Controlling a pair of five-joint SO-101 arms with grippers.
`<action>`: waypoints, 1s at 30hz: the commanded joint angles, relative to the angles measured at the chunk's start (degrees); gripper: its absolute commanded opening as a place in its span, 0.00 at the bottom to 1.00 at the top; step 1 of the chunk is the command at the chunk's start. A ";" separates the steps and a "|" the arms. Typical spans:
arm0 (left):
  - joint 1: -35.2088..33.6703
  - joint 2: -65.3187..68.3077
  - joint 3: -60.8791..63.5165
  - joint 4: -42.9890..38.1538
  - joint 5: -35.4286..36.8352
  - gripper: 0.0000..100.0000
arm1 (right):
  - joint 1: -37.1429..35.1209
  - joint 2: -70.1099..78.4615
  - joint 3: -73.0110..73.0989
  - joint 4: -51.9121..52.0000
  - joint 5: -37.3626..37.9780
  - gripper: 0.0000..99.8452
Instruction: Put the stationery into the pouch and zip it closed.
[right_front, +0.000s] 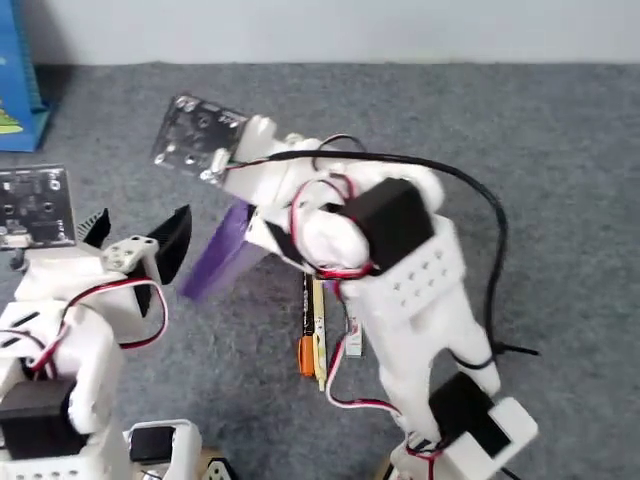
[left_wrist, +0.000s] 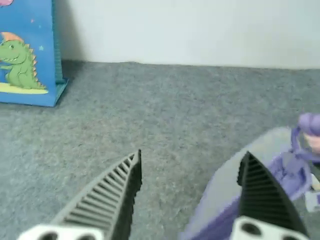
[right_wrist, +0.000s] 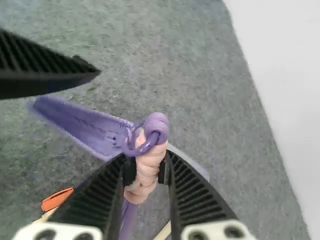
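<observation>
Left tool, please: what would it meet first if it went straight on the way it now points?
Probably the grey carpet, which fills the gap between the fingers of the open left tool. The purple pouch sits beside one finger and might be brushed; depth is unclear.

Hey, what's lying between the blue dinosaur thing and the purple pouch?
Only bare grey carpet lies between the blue dinosaur thing and the purple pouch, as the left wrist view shows.

The pouch (right_front: 225, 250) slants down from the right claw (right_wrist: 146, 158), which pinches its zip pull (right_wrist: 150, 134), while the left claw (left_wrist: 192, 155) stands spread just beside the pouch's lower end, and the stationery (right_front: 312, 330) lies on the surface (right_front: 560, 150) behind the right claw, under its arm.
</observation>
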 joint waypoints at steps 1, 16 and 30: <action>-4.92 0.09 -0.31 -1.32 0.35 0.30 | -1.45 1.71 -0.26 0.48 3.25 0.01; -19.43 0.09 6.64 -1.93 -0.97 0.30 | 5.67 2.68 -0.62 -9.01 10.11 0.01; -19.43 0.00 6.46 3.25 -0.97 0.30 | 21.67 8.22 -0.35 -41.71 4.31 0.01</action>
